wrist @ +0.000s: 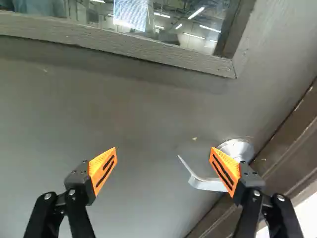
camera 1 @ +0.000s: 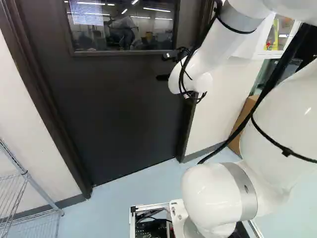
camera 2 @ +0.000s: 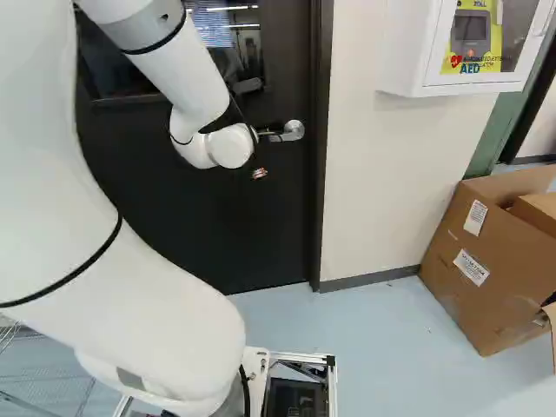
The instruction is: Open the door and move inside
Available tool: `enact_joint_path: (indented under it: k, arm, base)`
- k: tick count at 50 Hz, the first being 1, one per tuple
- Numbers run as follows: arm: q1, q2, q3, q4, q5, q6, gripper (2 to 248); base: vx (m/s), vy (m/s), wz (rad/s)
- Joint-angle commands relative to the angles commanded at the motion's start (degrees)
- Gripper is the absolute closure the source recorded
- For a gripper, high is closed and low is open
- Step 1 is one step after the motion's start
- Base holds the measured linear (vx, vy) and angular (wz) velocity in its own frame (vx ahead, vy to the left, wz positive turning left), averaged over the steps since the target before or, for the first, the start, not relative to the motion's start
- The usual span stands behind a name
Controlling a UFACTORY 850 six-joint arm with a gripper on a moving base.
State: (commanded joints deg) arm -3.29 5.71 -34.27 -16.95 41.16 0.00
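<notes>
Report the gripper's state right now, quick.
Gripper: open, holding nothing; the silver lever handle shows behind one finger, not gripped.

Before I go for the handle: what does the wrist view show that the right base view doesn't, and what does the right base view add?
Only the wrist view: the gripper with its orange pads, fingers spread apart.

Only the right base view: my white arm, the floor, the cardboard box, the white wall cabinet, and part of the wire rack.

Both: the dark door, part of its window, the lever handle and the door frame.
</notes>
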Motion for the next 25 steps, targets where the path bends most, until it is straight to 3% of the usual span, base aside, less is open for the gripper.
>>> enact_joint_path:
  k: [25]
  arm:
    - [0.0, -2.6, 0.6, 0.0, 0.0, 0.0, 3]
  base:
    - [0.0, 0.0, 0.0]
